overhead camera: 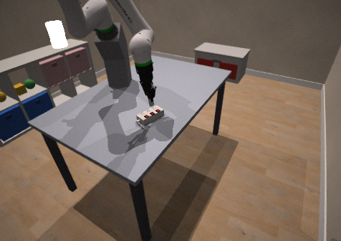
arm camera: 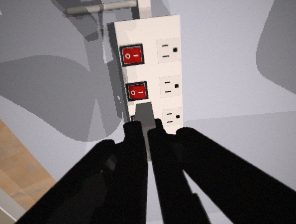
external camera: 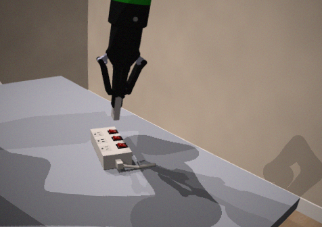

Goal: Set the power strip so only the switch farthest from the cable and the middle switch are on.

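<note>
A white power strip point(overhead camera: 150, 115) lies right way up on the grey table, with three red rocker switches and three sockets. It also shows in the exterior view point(external camera: 110, 147) and in the wrist view point(arm camera: 150, 75). Its short grey cable point(external camera: 139, 165) leaves the near end in the exterior view. My gripper point(external camera: 116, 112) is shut and empty, fingertips pressed together, pointing down a little above the strip's end farthest from the cable. In the wrist view the fingertips point(arm camera: 145, 117) hide the farthest switch; the middle switch point(arm camera: 137, 91) and the cable-end switch point(arm camera: 131, 55) are visible.
A shelf unit with coloured bins point(overhead camera: 36, 81) stands at the left behind the table. A low white and red cabinet point(overhead camera: 222, 60) stands at the back wall. The table's edge point(external camera: 216, 157) runs close beyond the strip.
</note>
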